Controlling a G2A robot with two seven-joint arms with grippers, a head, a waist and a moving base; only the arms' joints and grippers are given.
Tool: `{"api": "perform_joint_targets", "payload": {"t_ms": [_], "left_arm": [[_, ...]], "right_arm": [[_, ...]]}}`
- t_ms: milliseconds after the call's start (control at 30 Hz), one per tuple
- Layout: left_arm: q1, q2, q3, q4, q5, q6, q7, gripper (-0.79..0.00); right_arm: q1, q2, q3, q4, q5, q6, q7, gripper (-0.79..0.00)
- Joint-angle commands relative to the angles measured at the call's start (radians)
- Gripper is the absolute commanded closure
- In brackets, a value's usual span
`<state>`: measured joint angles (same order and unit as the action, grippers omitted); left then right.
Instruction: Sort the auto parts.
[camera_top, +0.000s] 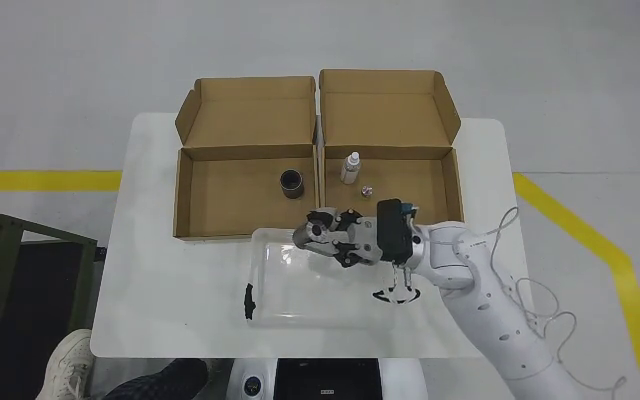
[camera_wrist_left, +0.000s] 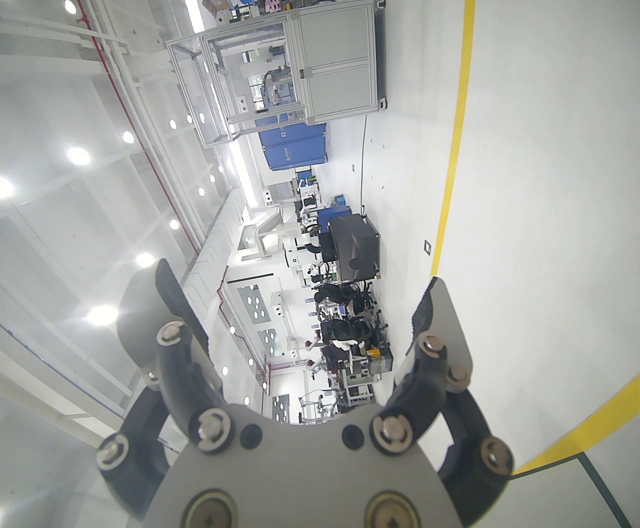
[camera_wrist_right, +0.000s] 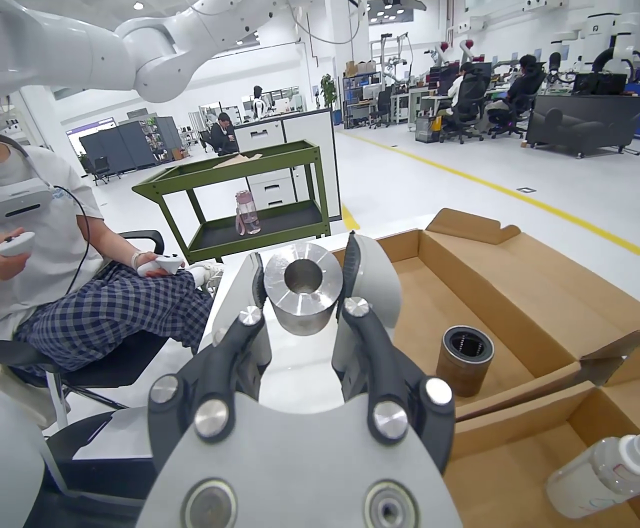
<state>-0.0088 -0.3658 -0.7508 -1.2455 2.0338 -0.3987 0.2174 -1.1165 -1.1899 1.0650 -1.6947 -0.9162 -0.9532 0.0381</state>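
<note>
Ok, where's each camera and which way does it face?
Top view: overhead, looking down at the table; right arm shows.
Left wrist view: on that wrist, facing the hall; open left tool shows.
Right wrist view: on that wrist, facing the boxes; right tool grips a silver cylinder.
Shared by top and right wrist: dark sleeve, white bottle.

White table (camera_top: 150, 300) on a grey floor. Yellow floor line (camera_top: 60, 180) runs out past both sides of the table and angles off on the right. Green two-shelf cart (camera_wrist_right: 225, 172) stands beside the table, with a pink water bottle (camera_wrist_right: 247, 212) upright on its lower shelf. White drawer cabinet (camera_wrist_right: 300, 127) is just behind the cart. Black sofa (camera_wrist_right: 575, 130) is far across the hall. Aluminium-framed enclosure (camera_wrist_left: 340, 75) has blue cabinets (camera_wrist_left: 295, 145) next to it. Round ceiling lights (camera_wrist_left: 78, 156) are on.
</note>
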Motion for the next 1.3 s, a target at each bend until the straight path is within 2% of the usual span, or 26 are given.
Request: {"api": "perform_joint_targets", "payload": {"t_ms": [0, 300, 600, 1000, 1267], "left_arm": [[0.000, 0.000, 0.000, 0.000, 0.000, 0.000, 0.000, -0.785], [0.000, 0.000, 0.000, 0.000, 0.000, 0.000, 0.000, -0.785], [0.000, 0.000, 0.000, 0.000, 0.000, 0.000, 0.000, -0.785], [0.000, 0.000, 0.000, 0.000, 0.000, 0.000, 0.000, -0.785], [0.000, 0.000, 0.000, 0.000, 0.000, 0.000, 0.000, -0.785]], "right_arm": [[0.005, -0.001, -0.002, 0.009, 0.003, 0.005, -0.009, 0.000], [0.026, -0.006, -0.002, 0.033, 0.005, 0.023, -0.040, 0.000], [0.069, -0.016, -0.029, 0.044, -0.081, 0.106, -0.022, 0.000], [0.216, -0.059, -0.157, 0.162, -0.173, 0.237, 0.044, 0.000], [0.311, -0.093, -0.249, 0.250, -0.230, 0.286, 0.123, 0.000]]}}
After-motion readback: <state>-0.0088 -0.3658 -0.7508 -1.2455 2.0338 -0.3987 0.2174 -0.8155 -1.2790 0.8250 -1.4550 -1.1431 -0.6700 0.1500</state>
